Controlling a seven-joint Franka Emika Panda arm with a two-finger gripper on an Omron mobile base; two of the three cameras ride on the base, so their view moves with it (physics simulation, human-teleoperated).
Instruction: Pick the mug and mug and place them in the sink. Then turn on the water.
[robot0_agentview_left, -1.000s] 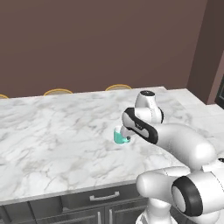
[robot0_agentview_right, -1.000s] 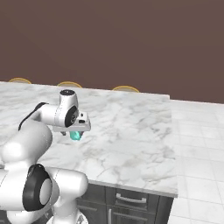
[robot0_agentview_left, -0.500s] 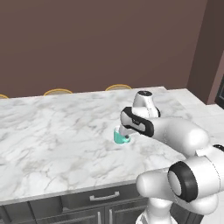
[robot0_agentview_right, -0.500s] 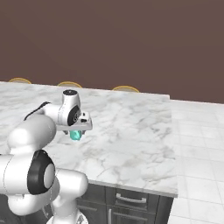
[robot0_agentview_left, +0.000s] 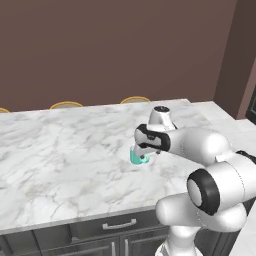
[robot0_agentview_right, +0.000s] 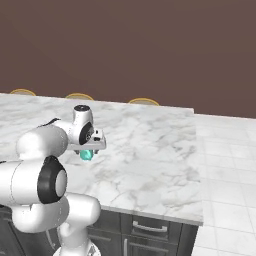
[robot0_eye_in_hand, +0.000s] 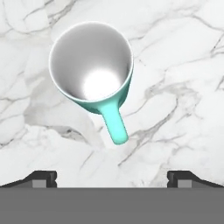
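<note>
The white arm rises from the base in the foreground and bends forward over the marble counter (robot0_agentview_left: 60, 160), whose front edge carries dark drawer fronts with a metal handle (robot0_agentview_left: 119, 224) below it. The gripper (robot0_eye_in_hand: 111, 177) hangs over the counter with its fingers spread wide; in the hand view the two dark fingertips (robot0_eye_in_hand: 41, 178) stand far apart at the bottom edge with nothing between them, so it holds nothing.

Directly under the hand stands the teal mug (robot0_eye_in_hand: 94, 70), upright on the counter, its white inside open toward the camera and its teal handle pointing down toward the fingertips. The mug sits apart from both fingertips, untouched. In the left base view the teal mug (robot0_agentview_left: 138, 156) shows just below the hand, partly hidden by it, on the near right part of the counter; in the right base view only a small patch of teal (robot0_agentview_right: 86, 155) shows beneath the gripper (robot0_agentview_right: 89, 150).

Beyond the mug the counter stretches bare to its far edge, where the rounded tops of tan chair backs (robot0_agentview_left: 66, 105) rise just behind it. Behind them stands a plain brown wall (robot0_agentview_right: 130, 45).
</note>
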